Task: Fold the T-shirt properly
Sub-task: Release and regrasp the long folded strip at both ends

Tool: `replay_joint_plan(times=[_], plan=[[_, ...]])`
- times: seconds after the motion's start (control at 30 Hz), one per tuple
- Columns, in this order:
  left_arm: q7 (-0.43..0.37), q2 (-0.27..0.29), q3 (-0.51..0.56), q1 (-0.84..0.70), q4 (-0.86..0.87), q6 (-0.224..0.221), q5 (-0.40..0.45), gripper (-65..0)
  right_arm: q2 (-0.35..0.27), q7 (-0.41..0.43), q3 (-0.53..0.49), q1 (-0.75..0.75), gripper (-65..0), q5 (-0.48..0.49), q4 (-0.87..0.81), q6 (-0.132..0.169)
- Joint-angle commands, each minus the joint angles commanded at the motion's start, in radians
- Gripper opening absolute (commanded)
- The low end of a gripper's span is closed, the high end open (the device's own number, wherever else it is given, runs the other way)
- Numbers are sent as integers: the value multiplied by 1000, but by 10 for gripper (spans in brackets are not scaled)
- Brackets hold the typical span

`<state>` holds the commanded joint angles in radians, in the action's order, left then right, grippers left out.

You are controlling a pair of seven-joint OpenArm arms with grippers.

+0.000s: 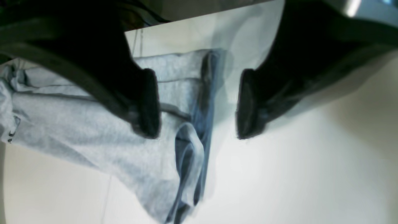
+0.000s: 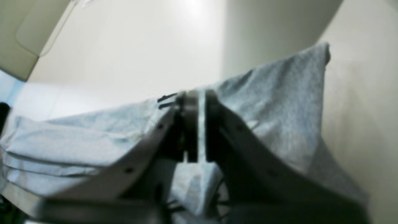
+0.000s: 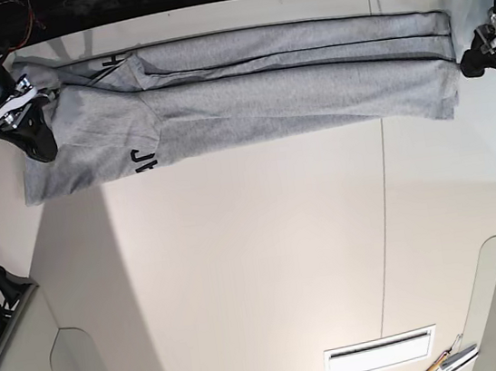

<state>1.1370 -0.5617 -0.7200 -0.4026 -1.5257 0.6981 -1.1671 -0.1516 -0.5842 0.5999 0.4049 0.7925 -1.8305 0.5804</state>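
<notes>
So my T-shirt (image 3: 264,101) is lying in 1 long strip across the tabletop (image 3: 259,266), along the edge at the top of the base view. I'd call it roughly halfway: lengthwise folding looks mostly done, but the strip is full length and a bit rumpled. My left hand (image 1: 199,105) is spread at 1 end; my right hand (image 2: 202,127) is over the other, fingers nearly together with a slim gap. Left to do, imo: straighten it, then fold the ends in.
</notes>
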Motion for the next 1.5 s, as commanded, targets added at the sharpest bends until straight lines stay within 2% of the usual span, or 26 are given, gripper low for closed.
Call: replay_joint_plan(times=[0.13,0.5,0.63,0.8,1.07,1.2,1.33,1.4,1.5], plan=[[-32,5,1,0,0,0,25,-177,33,-4,-2,0,-650,-6,11,0],[-40,49,48,0,1,0,43,-178,33,-3,-3,0,-650,-10,76,0],[-91,60,48,0,3,0,135,-178,33,-3,-3,0,-650,-10,76,0],[-115,79,48,0,3,0,182,-178,33,-3,-3,0,-650,-10,76,0],[-191,82,152,0,3,0,290,-178,33,-4,-3,0,-650,-11,76,0],[-145,82,152,0,3,0,280,-178,33,-3,-3,0,-650,-10,76,0],[-58,82,151,-3,3,0,199,-178,33,-3,-3,0,-650,-11,76,0],[-39,82,151,-14,3,0,143,-178,33,-3,-3,0,-650,-11,76,0],[-39,82,151,-28,3,0,128,-180,33,-3,-3,0,-650,-10,76,0]])
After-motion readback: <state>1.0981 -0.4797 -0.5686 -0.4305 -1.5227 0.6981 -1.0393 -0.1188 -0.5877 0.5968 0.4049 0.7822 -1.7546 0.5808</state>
